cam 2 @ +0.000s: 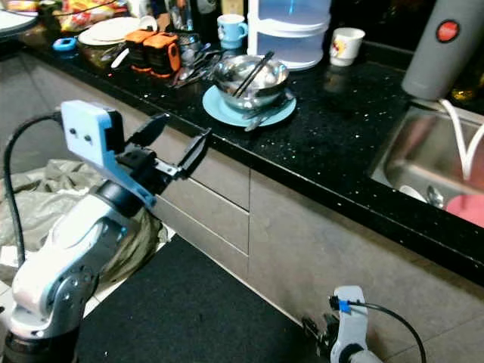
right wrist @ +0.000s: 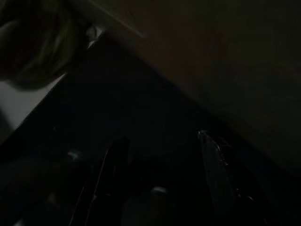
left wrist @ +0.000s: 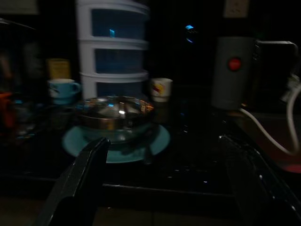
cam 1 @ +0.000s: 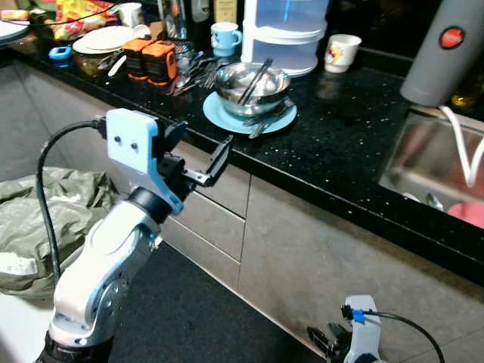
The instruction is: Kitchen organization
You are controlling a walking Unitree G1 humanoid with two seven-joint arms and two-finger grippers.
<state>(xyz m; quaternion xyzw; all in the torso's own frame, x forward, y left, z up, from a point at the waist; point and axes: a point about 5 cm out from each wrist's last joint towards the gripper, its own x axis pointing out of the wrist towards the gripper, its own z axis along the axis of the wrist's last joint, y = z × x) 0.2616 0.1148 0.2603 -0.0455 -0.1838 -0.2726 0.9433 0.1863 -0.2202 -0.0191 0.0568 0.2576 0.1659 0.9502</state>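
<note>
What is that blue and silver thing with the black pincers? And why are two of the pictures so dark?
That is a robot's arm. The two bright pictures come from cameras in its head, looking down at a kitchen counter. The two dark ones come from little cameras on its wrists, looking along its fingers. The left gripper is raised at the counter's edge, open and holding nothing. It points at a steel bowl with chopsticks in it, sitting on a blue plate. Behind are a blue mug, a white cup and a stack of white containers. The right gripper hangs low by the dark floor mat, open too.
</note>
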